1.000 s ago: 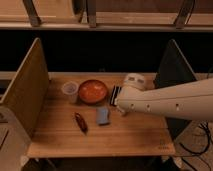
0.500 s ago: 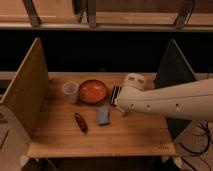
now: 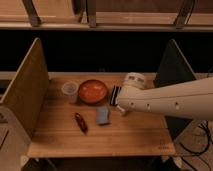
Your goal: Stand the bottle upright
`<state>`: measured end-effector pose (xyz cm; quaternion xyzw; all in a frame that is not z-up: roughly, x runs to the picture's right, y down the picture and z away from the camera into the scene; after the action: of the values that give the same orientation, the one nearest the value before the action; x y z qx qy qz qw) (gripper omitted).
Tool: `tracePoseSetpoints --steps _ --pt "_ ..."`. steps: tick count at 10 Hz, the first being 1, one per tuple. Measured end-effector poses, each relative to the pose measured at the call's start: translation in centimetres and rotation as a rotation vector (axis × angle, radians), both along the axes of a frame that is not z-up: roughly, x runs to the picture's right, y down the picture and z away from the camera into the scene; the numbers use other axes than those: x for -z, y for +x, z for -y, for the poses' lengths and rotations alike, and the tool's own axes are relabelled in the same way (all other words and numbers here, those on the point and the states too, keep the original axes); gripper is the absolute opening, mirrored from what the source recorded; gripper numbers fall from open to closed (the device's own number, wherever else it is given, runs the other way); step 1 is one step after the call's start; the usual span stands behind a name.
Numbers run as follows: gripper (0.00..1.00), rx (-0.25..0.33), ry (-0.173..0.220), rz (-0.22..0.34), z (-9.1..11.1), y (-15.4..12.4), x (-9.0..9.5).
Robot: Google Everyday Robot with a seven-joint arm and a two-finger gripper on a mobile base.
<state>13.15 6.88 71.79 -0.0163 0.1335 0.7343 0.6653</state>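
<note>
Nothing is moving since a second ago. I am keeping the gripper (image 3: 120,106) open, hovering just right of the bowl (image 3: 92,91), beside the black block (image 3: 116,95)

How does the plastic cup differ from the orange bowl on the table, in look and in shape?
The cup is translucent and pale; the bowl is opaque orange-red. The cup is narrow and taller; the bowl is wide and shallow. The cup stands left of the bowl in the view. Both stand upright, mouth up, on the wooden table. The gripper is just right of the bowl, over the table.
</note>
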Motion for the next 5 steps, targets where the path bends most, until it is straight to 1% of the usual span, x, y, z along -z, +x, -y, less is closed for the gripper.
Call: tracePoseSetpoints --steps 2,3,5 --pt "0.8 -0.005 0.001 0.004 0.0 0.0 -0.1" --pt "0.8 -0.026 0.006 0.02 0.2 -0.1 -0.3" --pt "0.8 -0.1 0.031 0.093 1.2 -0.4 -1.6"
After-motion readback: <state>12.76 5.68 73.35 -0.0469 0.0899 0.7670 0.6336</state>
